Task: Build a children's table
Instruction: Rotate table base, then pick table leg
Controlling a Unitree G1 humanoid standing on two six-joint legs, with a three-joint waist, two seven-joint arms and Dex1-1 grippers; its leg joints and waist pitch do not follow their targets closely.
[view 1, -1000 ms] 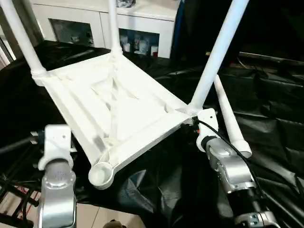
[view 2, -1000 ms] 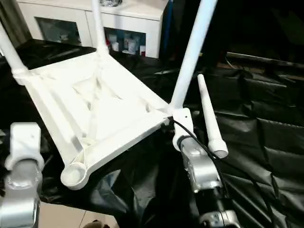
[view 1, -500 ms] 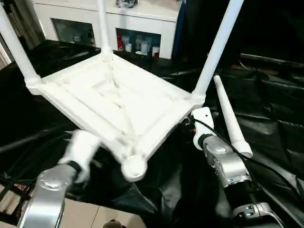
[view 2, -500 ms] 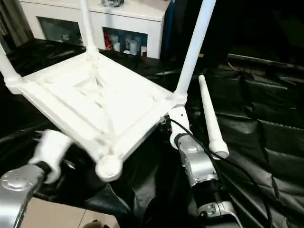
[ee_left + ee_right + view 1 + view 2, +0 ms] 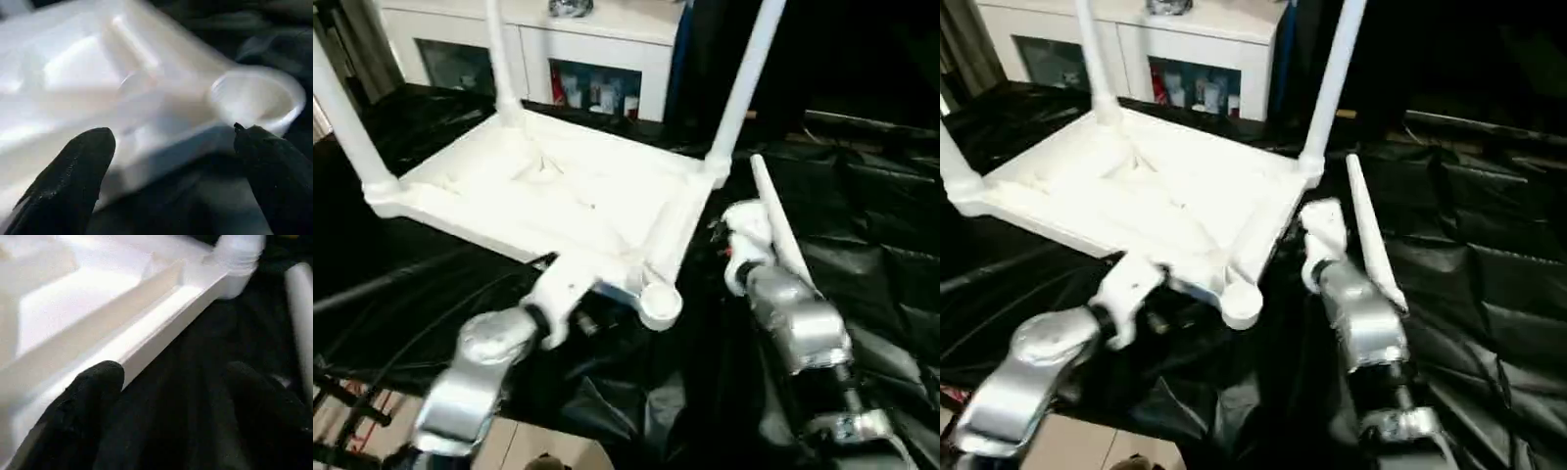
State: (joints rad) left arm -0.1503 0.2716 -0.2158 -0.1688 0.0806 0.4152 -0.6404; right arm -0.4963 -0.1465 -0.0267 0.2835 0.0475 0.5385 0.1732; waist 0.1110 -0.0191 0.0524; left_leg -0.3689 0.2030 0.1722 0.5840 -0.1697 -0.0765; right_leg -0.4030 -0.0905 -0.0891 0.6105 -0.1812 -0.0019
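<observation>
The children's table lies upside down on the black-draped work table, its white ribbed tabletop [image 5: 548,191] nearly flat. Three white legs [image 5: 744,78] stand up from its left, far and right corners. The near corner socket [image 5: 659,304] is empty. A loose fourth leg [image 5: 775,230] lies on the cloth to the right. My left gripper [image 5: 171,134] is open at the tabletop's near edge, just beside the empty socket [image 5: 254,98]. My right gripper [image 5: 171,374] is open over black cloth beside the tabletop's right edge [image 5: 161,328], one finger [image 5: 95,382] close to it.
A white cabinet [image 5: 597,49] with glass doors stands behind the work table. Black cloth [image 5: 862,245] covers the work table, with folds on the right. The work table's front edge and the floor [image 5: 533,446] are at the bottom left, beside dark rods [image 5: 352,392].
The tabletop has turned while lying flat on the work table, and its empty socket has swung right. My left arm has swung in to its near edge. The right corner has moved away from my right gripper.
</observation>
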